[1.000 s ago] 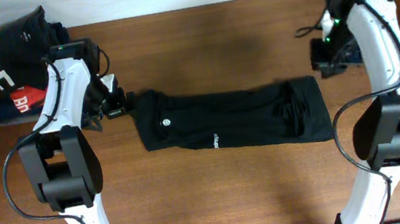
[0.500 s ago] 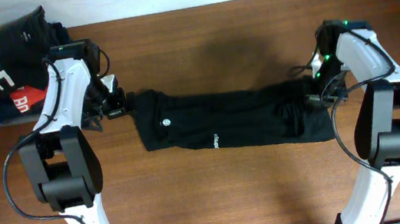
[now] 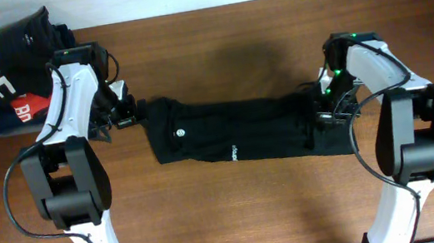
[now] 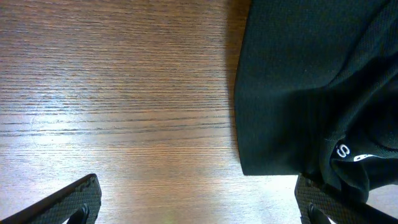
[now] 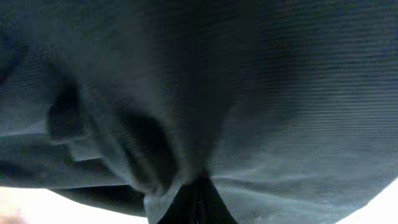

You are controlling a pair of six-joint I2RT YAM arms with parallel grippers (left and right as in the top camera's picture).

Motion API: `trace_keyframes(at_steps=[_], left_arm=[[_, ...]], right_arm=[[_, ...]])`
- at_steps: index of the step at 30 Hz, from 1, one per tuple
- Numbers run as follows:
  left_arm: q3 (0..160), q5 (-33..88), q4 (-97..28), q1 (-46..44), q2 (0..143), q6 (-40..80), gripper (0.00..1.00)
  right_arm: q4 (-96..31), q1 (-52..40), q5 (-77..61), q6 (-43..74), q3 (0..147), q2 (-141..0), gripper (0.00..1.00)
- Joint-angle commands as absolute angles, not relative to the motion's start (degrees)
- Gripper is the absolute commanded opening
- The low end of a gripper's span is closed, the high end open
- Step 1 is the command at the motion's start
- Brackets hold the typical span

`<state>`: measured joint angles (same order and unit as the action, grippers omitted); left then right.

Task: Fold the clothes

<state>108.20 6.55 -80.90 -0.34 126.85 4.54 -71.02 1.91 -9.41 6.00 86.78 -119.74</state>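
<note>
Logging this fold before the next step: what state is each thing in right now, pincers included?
black garment, folded into a long band, lying flat on the table.
left pincer, open, empty, beside the garment's left end.
right pincer, shut, empty, on the garment's right end.
folded clothes pile, stacked at the table's far left corner, not touched by either arm.

- Black garment (image 5: 267,93) fills nearly the whole frame, weave up close.
- Folds bunch and run down to the gripper (image 5: 198,199) at bottom centre, jaws closed, nothing pinched between.
- Pale surface (image 5: 15,210) peeks at both lower corners.
</note>
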Motion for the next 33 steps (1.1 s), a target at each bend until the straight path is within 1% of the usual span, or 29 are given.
trace_keyframes(at_steps=[1,7,12,13,14,15,16,17,18,19,22,27,33], left_arm=[[107.90,6.17,-80.77,-0.10,125.67,4.29,0.99],[107.90,6.17,-80.84,-0.10,125.67,4.29,0.99],[107.90,6.17,-80.82,-0.10,125.67,4.27,0.99],[107.90,6.15,-80.82,-0.10,125.67,4.29,0.99],[107.90,6.17,-80.82,-0.10,125.67,4.29,0.99],[107.90,6.15,-80.79,-0.10,125.67,4.29,0.99],[107.90,6.15,-80.79,-0.10,125.67,4.29,0.99],[107.90,6.17,-80.79,-0.10,125.67,4.29,0.99],[107.90,6.15,-80.77,-0.10,125.67,4.29,0.99],[107.90,6.15,-80.77,-0.10,125.67,4.29,0.99],[107.90,6.17,-80.58,-0.10,125.67,4.29,0.99],[107.90,6.61,-79.90,-0.10,125.67,4.29,0.99],[107.90,6.61,-79.92,-0.10,125.67,4.32,0.99]], right_arm=[[-70.39,0.32,-10.17,6.02,87.31,-119.61,0.04],[-70.98,0.49,-9.89,6.00,89.06,-119.61,0.04],[-77.54,3.31,-9.93,5.30,97.97,-119.28,0.04],[-79.22,4.36,-9.91,4.36,100.57,-119.26,0.08],[-80.64,5.45,-9.93,3.11,102.80,-119.28,0.18],[-81.71,6.70,-9.91,2.02,104.71,-119.28,0.34],[-82.41,8.29,-9.91,0.99,106.37,-119.28,0.56],[-82.87,9.54,-9.91,0.45,107.35,-119.28,0.75],[-83.22,11.44,-9.93,-0.25,108.22,-119.28,0.85],[-83.15,13.13,-10.07,-0.73,108.29,-119.28,0.93],[-82.83,18.09,-13.82,-5.06,107.20,-119.39,0.99],[-78.61,25.08,-28.51,-13.47,100.47,-119.42,0.99],[-73.58,29.63,-41.06,-20.27,92.42,-119.42,1.00]])
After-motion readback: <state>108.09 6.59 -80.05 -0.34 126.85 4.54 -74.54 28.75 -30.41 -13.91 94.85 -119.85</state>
